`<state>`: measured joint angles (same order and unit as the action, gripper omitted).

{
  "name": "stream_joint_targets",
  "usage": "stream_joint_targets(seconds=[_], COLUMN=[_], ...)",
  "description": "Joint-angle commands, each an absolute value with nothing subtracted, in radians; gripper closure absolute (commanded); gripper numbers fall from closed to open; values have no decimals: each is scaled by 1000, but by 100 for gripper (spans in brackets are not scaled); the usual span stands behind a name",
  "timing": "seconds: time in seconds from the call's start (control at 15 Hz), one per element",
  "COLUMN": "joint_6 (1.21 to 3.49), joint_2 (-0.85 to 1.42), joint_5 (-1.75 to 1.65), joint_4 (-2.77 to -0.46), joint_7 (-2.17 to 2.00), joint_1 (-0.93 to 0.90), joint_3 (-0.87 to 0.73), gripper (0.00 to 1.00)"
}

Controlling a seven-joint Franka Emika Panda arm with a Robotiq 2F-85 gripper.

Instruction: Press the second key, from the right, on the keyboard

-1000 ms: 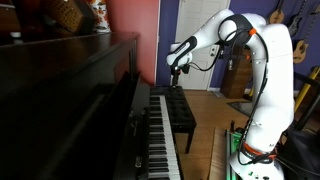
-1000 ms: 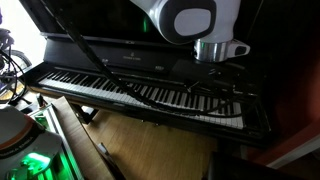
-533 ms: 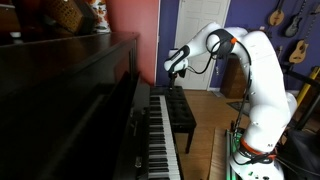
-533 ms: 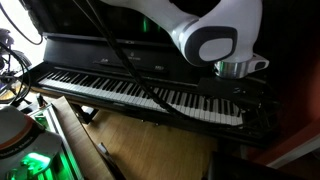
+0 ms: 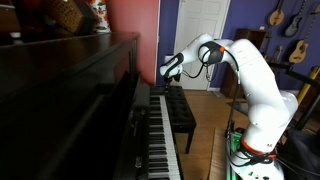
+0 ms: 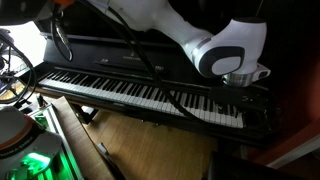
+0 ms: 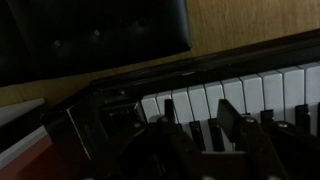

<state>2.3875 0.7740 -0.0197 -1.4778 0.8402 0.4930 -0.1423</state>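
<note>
Because the key we wanted lay near the right-hand end of the keyboard point(image 6: 130, 93), at the right of the frame, we held the gripper point(image 6: 241, 89) just over those last keys — ready to press down. Its jaws stood partly apart; whether they were moving we could not tell.

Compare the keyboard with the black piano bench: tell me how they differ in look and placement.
The keyboard is a narrow strip of alternating white and black keys; the bench is plain black with a padded top. The keyboard is built into the piano; the bench stands free on the wood floor beside it. The keyboard runs longer than the bench. Both lie flat, with their long sides parallel.
</note>
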Motion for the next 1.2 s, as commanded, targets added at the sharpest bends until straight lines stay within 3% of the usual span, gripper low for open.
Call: stream_joint_targets(seconds=[0.0,0.13,0.2,1.13], joint_6=[2411,2411,2409,2372], joint_2=[879,915,930,1084], joint_5=[-25,-24,-20,-8], joint_4=[-1362,-1320,-1301,-1109], joint_7=[882,890,896,944], joint_1=[529,537,542,575], joint_3=[-119,-115,-110,-52], gripper=[82,97,100,100])
